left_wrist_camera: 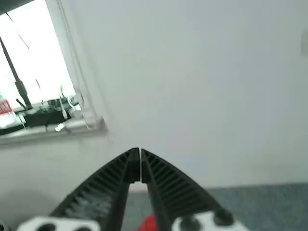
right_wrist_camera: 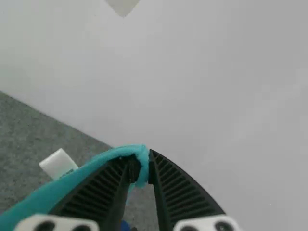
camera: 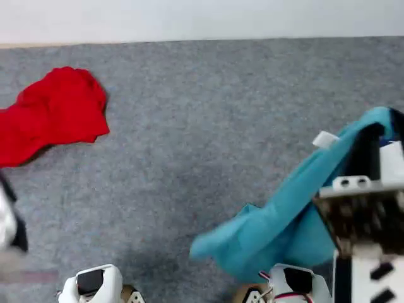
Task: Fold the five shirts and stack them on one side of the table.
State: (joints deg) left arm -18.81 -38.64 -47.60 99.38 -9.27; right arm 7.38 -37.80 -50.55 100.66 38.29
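A grey table [camera: 202,126] is seen from above, backed by a white wall [camera: 202,19]. A red shirt [camera: 53,113] is crumpled at the far left. On the right, a teal shirt [camera: 284,221] is held up at one end by the right arm [camera: 363,214] and slopes down towards the near edge, where its lower part is bunched. A white tag [camera: 325,139] is seen near the raised end. A blurred black and white shape [camera: 7,230] is cut off by the left edge.
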